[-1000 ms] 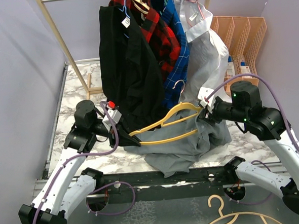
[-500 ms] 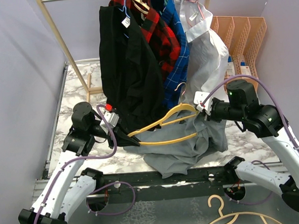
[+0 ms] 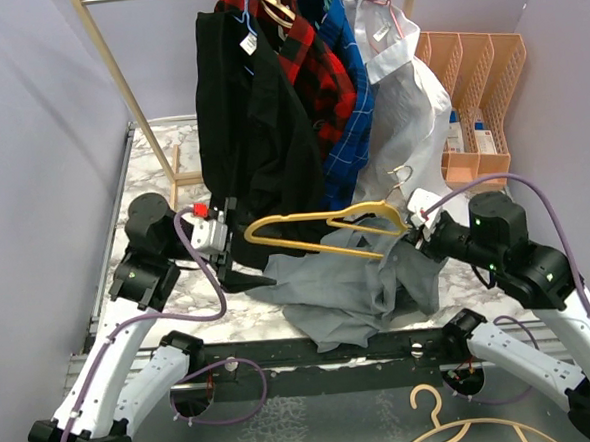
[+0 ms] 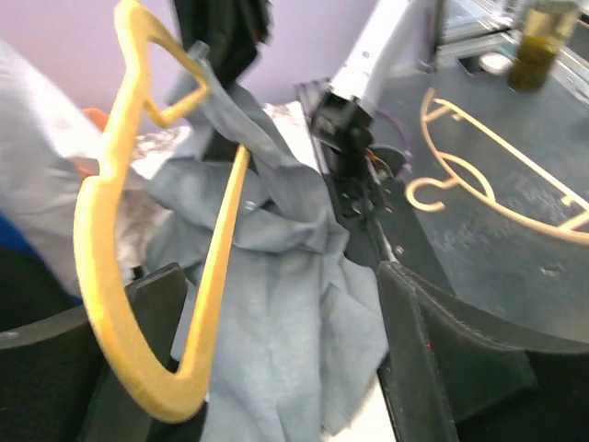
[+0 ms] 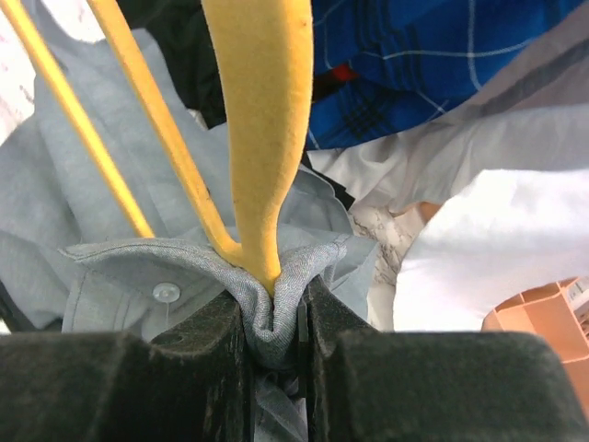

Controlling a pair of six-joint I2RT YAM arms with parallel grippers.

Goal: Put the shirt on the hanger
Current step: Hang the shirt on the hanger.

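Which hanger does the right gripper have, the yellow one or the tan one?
The yellow hanger: its end, together with grey shirt fabric, is pinched in the right gripper. The tan hanger lies apart, untouched.

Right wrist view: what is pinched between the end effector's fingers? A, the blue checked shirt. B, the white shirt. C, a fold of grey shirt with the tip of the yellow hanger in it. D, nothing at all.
C: the right end effector is closed on a fold of the grey shirt, and the tip of the yellow hanger runs down into that fold.
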